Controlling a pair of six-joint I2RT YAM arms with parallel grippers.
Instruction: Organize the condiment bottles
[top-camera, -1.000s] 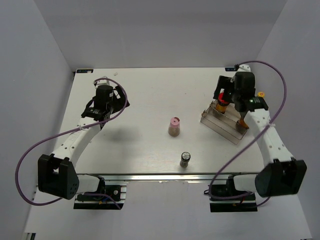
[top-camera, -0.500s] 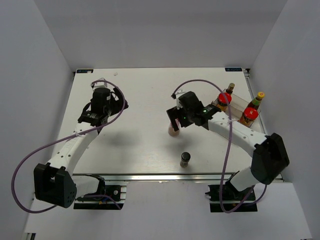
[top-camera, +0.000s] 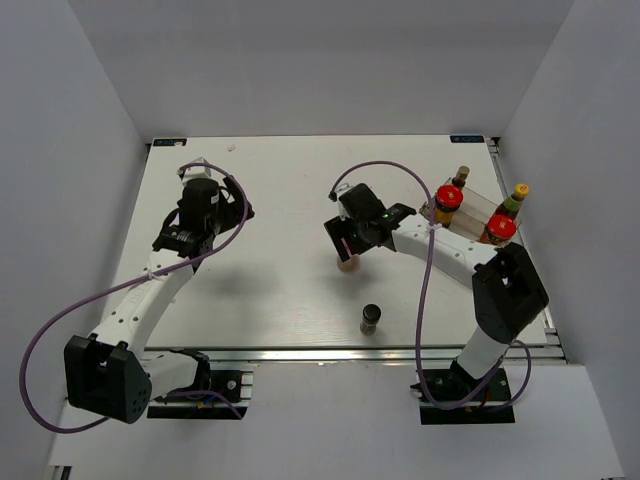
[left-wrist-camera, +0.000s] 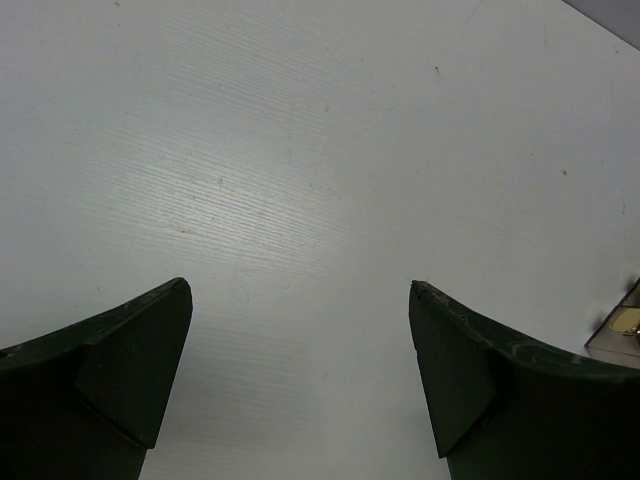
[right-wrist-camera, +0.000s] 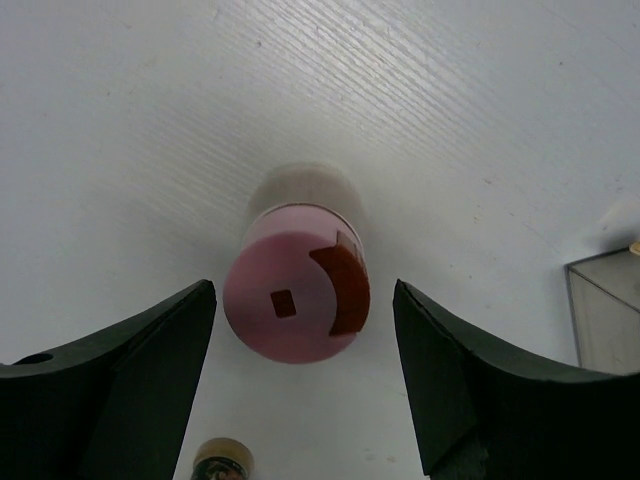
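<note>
The pink-capped shaker (right-wrist-camera: 295, 300) stands upright at the table's middle, and its base shows under my right gripper (top-camera: 347, 250) in the top view. The right gripper (right-wrist-camera: 302, 288) is open, with one jaw on each side of the pink cap and neither touching it. The grey-capped dark shaker (top-camera: 370, 318) stands alone nearer the front and shows at the bottom of the right wrist view (right-wrist-camera: 222, 462). Two red-lidded jars (top-camera: 447, 203) (top-camera: 497, 230) and two slim yellow-capped bottles (top-camera: 461, 177) (top-camera: 517, 195) stand at the rack. My left gripper (top-camera: 215, 215) is open and empty over bare table.
The clear stepped plastic rack (top-camera: 475, 208) stands at the right side of the table; its corner shows in the right wrist view (right-wrist-camera: 605, 310) and in the left wrist view (left-wrist-camera: 620, 335). Grey walls close in the table on the left, right and back.
My right arm has swung from the rack to the table's middle and now straddles the pink-capped shaker. The left arm has shifted slightly.
</note>
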